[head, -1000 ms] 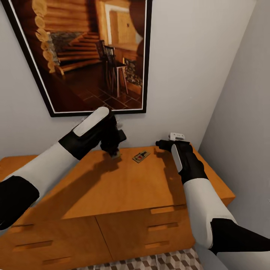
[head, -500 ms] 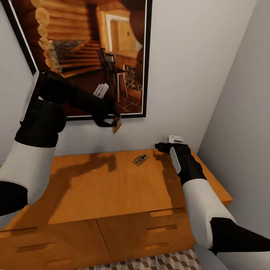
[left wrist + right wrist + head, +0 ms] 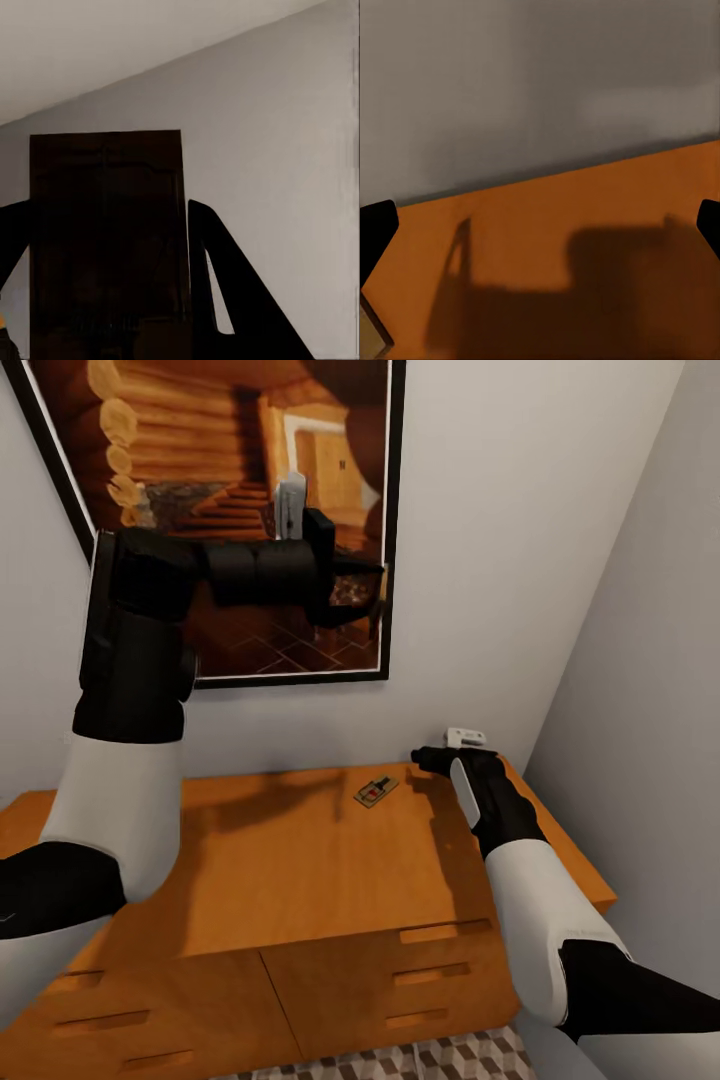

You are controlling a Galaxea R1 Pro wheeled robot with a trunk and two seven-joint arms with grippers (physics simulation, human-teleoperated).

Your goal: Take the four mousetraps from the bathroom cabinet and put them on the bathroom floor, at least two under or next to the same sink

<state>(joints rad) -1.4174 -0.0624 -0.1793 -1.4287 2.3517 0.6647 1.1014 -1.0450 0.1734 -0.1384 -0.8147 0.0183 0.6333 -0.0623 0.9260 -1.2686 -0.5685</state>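
Note:
One mousetrap (image 3: 376,791), a small brown rectangle with dark metal parts, lies flat near the back of the orange cabinet top (image 3: 300,870). My left gripper (image 3: 368,590) is raised high in front of the framed picture, pointing right. It is shut on a second mousetrap (image 3: 105,240), which shows as a dark slab between the fingers in the left wrist view. My right gripper (image 3: 424,758) hovers low over the cabinet's back right corner, just right of the lying trap, jaws spread wide and empty. A pale trap corner (image 3: 369,330) shows at the edge of the right wrist view.
A large framed picture (image 3: 200,460) of a log-cabin interior hangs on the grey wall behind the cabinet. A side wall (image 3: 650,710) closes in on the right. Drawer fronts (image 3: 430,970) face me, and a strip of cube-patterned floor tiles (image 3: 440,1055) shows below them.
My left arm has lifted from the cabinet top to picture height, carrying a mousetrap, and turned to point right. The right arm and the lying trap have stayed put.

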